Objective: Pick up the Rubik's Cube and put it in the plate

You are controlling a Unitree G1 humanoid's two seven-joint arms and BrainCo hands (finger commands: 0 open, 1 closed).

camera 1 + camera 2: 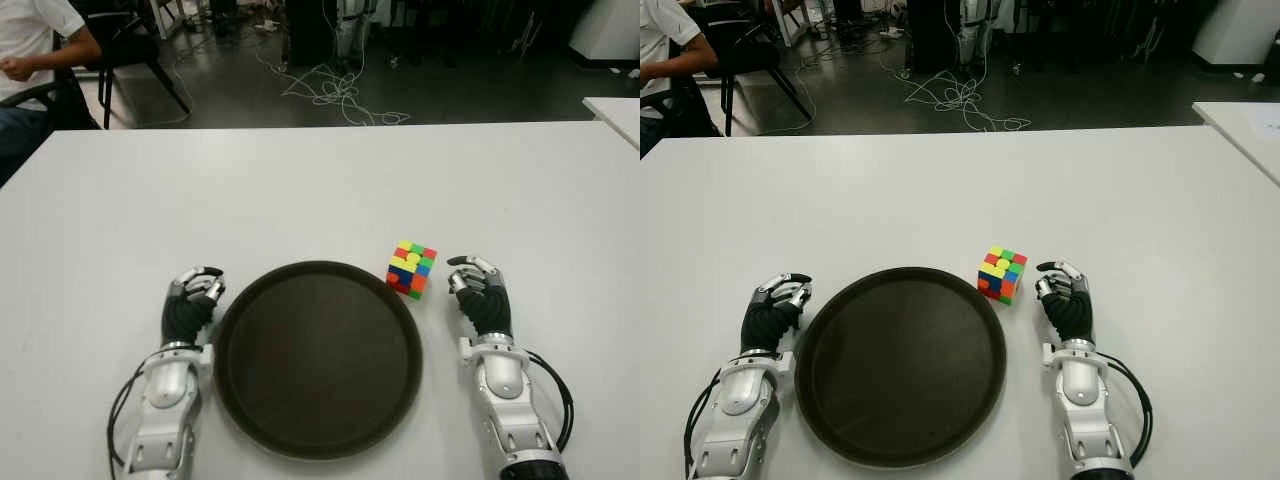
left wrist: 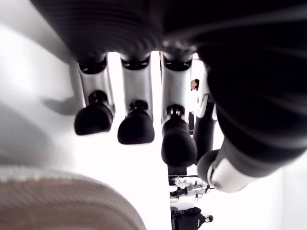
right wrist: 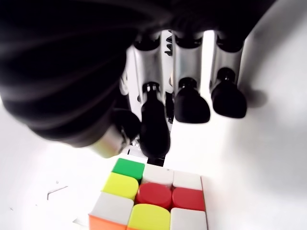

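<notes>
While my right hand hangs at three o'clock of the dark round plate, its fingers loosely curled and holding nothing, the Rubik's Cube sits on the white counter just off the plate's rim at about one o'clock. It lies just beside my right hand, at that hand's nine o'clock, untouched. My left hand shows at nine o'clock of the plate, fingers relaxed and empty. Beyond the counter's far edge, at eleven o'clock, a seated person is partly in view.
</notes>
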